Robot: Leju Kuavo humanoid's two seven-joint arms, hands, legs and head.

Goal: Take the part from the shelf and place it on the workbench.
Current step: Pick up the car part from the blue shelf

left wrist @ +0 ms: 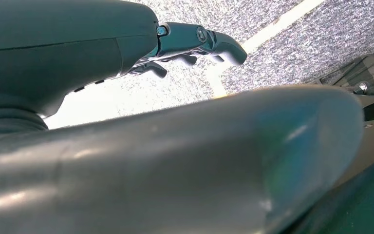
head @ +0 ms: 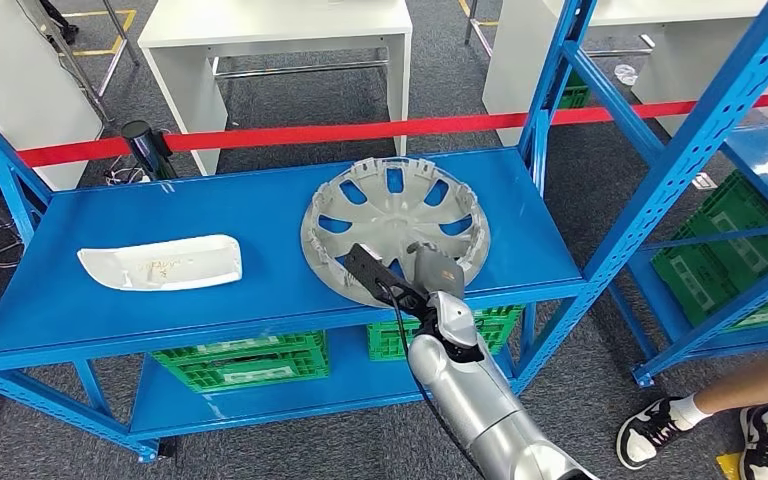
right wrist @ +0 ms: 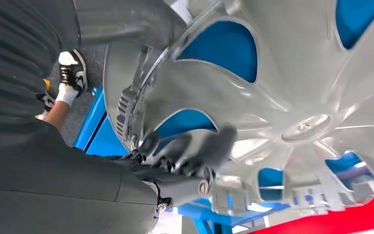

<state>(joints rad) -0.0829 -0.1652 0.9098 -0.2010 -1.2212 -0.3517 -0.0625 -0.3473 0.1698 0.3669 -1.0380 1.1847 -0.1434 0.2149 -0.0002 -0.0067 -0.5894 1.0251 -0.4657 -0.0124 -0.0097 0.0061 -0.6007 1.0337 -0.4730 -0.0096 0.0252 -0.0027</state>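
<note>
Hubcap (head: pixel 395 226), a silver wheel cover lying inner side up, sits on the right half of the blue shelf (head: pixel 210 215), its near rim close to the front edge. The right hand (head: pixel 400 275) has reached onto that near rim: in the head view the dark wrist camera mount with its cable lies over the rim's left front part and the grey back of the hand shows just beside it over the cover's inner face. In the right wrist view the fingers (right wrist: pixel 185 148) are curled in against the inner side of the hubcap (right wrist: pixel 282 83), by one of its openings, with the rim between fingers and palm; the picture is blurred there, so whether the grip is firmly closed on the rim cannot be told. The left hand (left wrist: pixel 195 44) hangs over grey carpet, its fingers loosely bent and apart, holding nothing.

On the left half of the same shelf lies a white elongated part (head: pixel 160 263), well apart from the hubcap. Green crates (head: pixel 245 362) stand on the lower level. A red barrier tape (head: pixel 360 131) runs behind the shelf, with white tables (head: pixel 280 30) beyond it. A second blue rack (head: pixel 720 150) stands to the right, and a person's feet in black-and-white sneakers (head: pixel 650 432) show at the lower right.
</note>
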